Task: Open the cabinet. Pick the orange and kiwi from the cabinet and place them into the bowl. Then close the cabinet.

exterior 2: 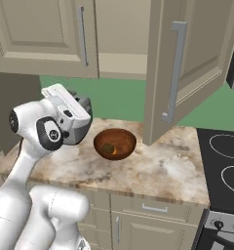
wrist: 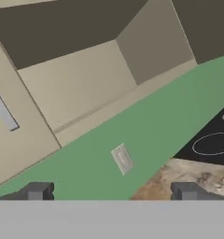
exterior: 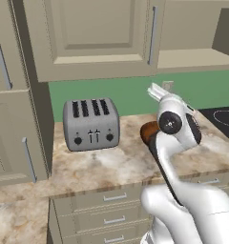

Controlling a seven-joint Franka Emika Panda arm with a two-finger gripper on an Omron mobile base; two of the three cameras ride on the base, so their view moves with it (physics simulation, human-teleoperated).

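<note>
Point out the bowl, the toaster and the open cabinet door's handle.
bowl (exterior 2: 120,134): right base view, on its far inner wall.
toaster (exterior: 91,135): left base view, on its front face.
cabinet door handle (exterior 2: 175,73): right base view, on the middle of the silver bar.

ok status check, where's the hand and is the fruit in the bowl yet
Hand open, empty, facing the green wall. Bowl on the counter holds kiwi and orange. Cabinet's right door still swung open, left door shut.

One toaster (exterior: 91,125), one bowl (exterior 2: 114,143), two fruits inside, two cabinet doors, one stovetop (exterior 2: 225,166)
</note>
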